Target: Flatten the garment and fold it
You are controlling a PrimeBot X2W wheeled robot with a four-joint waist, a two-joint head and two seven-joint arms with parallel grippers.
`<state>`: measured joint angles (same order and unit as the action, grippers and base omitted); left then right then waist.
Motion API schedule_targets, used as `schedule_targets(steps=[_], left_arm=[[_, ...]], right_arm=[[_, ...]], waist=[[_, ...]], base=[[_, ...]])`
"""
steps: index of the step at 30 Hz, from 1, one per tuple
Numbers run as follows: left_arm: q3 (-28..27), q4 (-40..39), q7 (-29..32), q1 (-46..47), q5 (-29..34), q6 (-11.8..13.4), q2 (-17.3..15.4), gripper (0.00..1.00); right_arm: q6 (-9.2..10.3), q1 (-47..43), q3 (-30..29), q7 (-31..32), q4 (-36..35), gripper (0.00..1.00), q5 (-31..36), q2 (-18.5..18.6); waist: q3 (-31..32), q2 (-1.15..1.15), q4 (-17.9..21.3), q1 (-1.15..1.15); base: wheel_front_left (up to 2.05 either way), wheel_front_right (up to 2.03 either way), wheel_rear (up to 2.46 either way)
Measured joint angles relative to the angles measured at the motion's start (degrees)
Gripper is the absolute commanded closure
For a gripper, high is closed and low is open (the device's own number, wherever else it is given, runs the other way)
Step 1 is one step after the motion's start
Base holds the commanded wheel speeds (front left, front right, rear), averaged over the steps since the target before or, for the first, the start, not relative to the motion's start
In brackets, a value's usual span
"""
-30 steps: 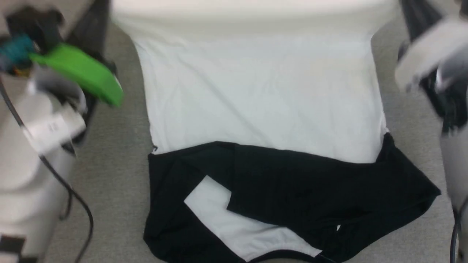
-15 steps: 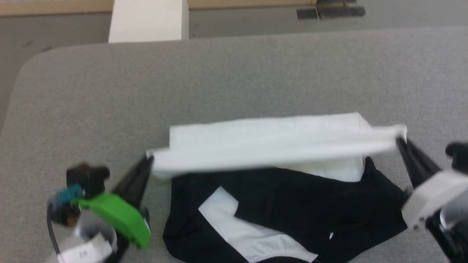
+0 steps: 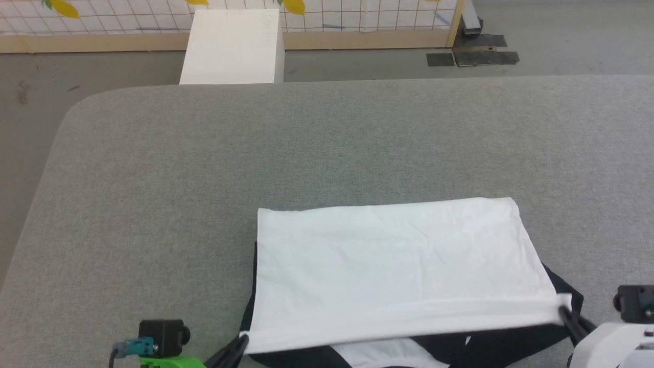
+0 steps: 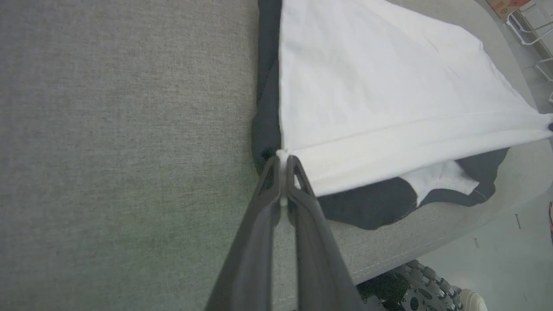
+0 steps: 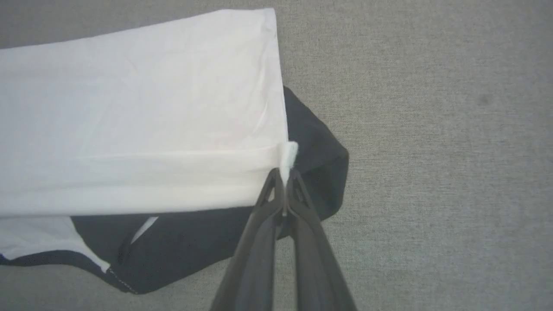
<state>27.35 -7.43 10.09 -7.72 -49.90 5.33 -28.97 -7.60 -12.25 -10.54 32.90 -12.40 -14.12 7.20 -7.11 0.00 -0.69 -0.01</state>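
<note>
A soft two-tone cloth shirt with a white body and black sleeves and edging (image 3: 393, 266) is lying near the front edge of a grey fabric-covered desk (image 3: 306, 153), its white panel doubled back over the black part. The robot's left gripper (image 4: 283, 160) and right gripper (image 5: 285, 175) are each pinching one end of the white panel's near edge. Their jaws are closed tight on the cloth, and the hem between them is stretching straight. Black fabric is bunching underneath and poking out at the near side and the right. The shirt is looking light and limp, likely to sag, crease and drag its lower layers wherever it is being pulled. The two corners being held seem the right places to grip. Thin cloth is apt to slide out of narrow fingers, so an even pull from both sides is looking wise.
</note>
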Motion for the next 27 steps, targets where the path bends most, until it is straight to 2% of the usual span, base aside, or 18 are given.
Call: schedule_targets(steps=[8, 9, 10, 11, 12, 18, 23, 27], left_arm=[[2.5, 6.3, 0.1, 0.7, -0.1, -2.1, 1.3, 1.0], [2.7, 7.0, 0.1, 0.9, -0.1, -2.1, 1.6, 0.7], [2.8, 7.5, 0.2, 1.0, -0.1, -2.1, 1.8, 0.09], [2.9, 8.0, 0.2, 1.1, -0.1, -2.1, 2.0, 0.0], [2.9, 8.2, 0.1, 1.2, -0.1, -2.1, 2.1, 0.0], [0.9, 6.8, -3.4, 1.2, 0.1, -1.1, 2.5, 0.0], [-3.2, 4.6, -13.6, 2.9, 4.7, 0.9, 3.3, 0.0], [-5.6, 5.9, -21.5, 6.0, 8.3, 2.4, 5.3, 0.0]], right_arm=[[0.01, -0.1, 1.2, -0.5, 8.3, 1.0, 0.6, -1.7], [0.01, -0.1, 1.1, -0.9, 9.2, 1.0, 0.7, -1.9], [0.01, 0.0, 0.9, -1.2, 9.9, 0.91, 0.7, -2.2], [0.01, 0.1, 0.7, -1.5, 10.3, 0.54, 0.7, -2.3], [0.01, 0.2, 0.5, -1.5, 10.6, 0.0, 1.0, -2.5], [0.01, 0.2, -2.4, -2.6, 8.6, 0.0, 1.5, -3.1], [0.01, 0.3, -3.7, -5.9, 3.4, 0.0, 0.2, -3.6], [0.02, 2.3, -4.6, -8.5, 2.6, 0.0, -0.8, -3.8]], waist=[[-0.6, 0.0, -0.3, 0.0], [-0.6, 0.0, -0.4, 0.0], [-0.6, 0.0, -0.4, 0.0], [-0.6, 0.0, -0.4, 0.0], [-0.5, 0.0, -0.4, 0.0], [0.8, 0.0, -0.5, 0.0], [1.9, 0.0, -0.6, 0.0], [2.1, 0.0, -0.4, 0.0]], base=[[0.0, 0.0, 0.0], [0.0, 0.0, 0.0], [0.0, 0.0, 0.0], [0.0, 0.0, 0.0], [0.0, 0.0, 0.0], [0.0, 0.0, 0.0], [0.0, 0.0, 0.0], [0.0, 0.0, 0.0]])
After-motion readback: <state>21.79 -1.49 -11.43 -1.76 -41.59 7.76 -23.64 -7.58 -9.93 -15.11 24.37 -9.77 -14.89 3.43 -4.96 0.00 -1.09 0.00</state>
